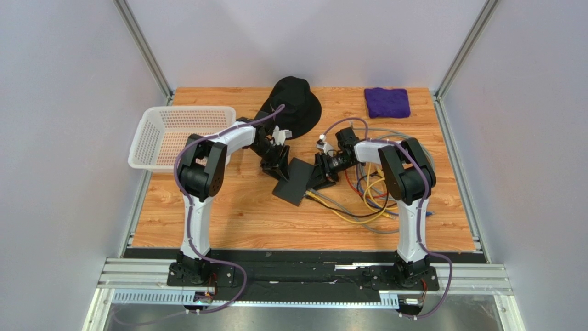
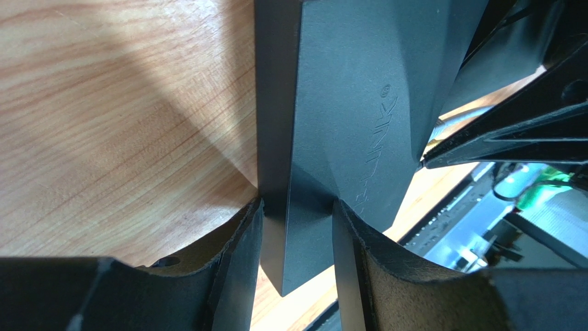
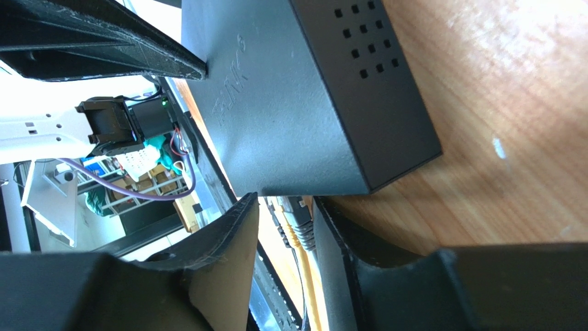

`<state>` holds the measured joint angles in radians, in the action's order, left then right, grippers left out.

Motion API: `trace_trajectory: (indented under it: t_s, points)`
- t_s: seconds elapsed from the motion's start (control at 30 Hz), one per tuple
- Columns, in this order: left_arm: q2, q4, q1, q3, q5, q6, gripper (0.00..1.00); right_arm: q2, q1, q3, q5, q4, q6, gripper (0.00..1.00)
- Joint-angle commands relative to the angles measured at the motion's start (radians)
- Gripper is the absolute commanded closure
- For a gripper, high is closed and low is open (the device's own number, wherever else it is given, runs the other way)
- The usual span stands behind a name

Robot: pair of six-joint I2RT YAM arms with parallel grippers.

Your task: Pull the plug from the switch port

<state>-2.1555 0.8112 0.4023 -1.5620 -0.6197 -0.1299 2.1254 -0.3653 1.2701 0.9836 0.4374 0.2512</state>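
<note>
Top external: two claws, left (image 1: 281, 167) clamps one switch (image 1: 295, 181), right (image 1: 322, 181) straddles plug (image 3: 298, 222).

Desk: a wooden plank-patterned desk (image 1: 207, 214) is carrying everything, enclosed by pale walls on three sides.
Basket: a white perforated plastic basket (image 1: 155, 121) is sitting at the desk's left edge, overhanging it slightly.
Hat: a black fabric bucket hat (image 1: 297, 93) is lying near the far edge, about the middle.
Cloth: a folded purple cloth (image 1: 387, 102) is resting at the far right corner, well apart from the hat.
Loose cables: a tangle of yellow, grey, red, blue and black cables (image 1: 369, 200) is sprawling over the right part of the desk.
</note>
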Motion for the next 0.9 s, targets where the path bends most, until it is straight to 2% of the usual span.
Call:
trace_trajectory:
  t_s: [0.0, 0.13, 0.27, 0.5, 0.73, 0.87]
  points:
    - [-0.075, 0.013, 0.010, 0.039, 0.032, 0.001, 0.52, 0.050, -0.020, 0.000, -0.079, -0.074, -0.021, 0.59]
    - [-0.073, 0.008, 0.009, 0.049, 0.043, 0.004, 0.52, 0.068, -0.020, 0.006, 0.033, -0.086, -0.039, 0.59]
    - [-0.075, 0.009, 0.006, 0.054, 0.046, 0.007, 0.52, 0.061, -0.020, -0.014, 0.064, -0.085, -0.076, 0.59]
    - [-0.073, 0.008, 0.003, 0.062, 0.049, 0.013, 0.52, 0.062, -0.018, -0.037, 0.095, -0.065, -0.108, 0.52]
    - [-0.075, 0.006, 0.001, 0.066, 0.058, 0.013, 0.52, 0.064, -0.009, -0.031, 0.131, -0.014, -0.181, 0.60]
    - [-0.073, 0.000, 0.003, 0.071, 0.058, 0.015, 0.52, 0.041, -0.009, -0.054, 0.179, -0.034, -0.211, 0.61]
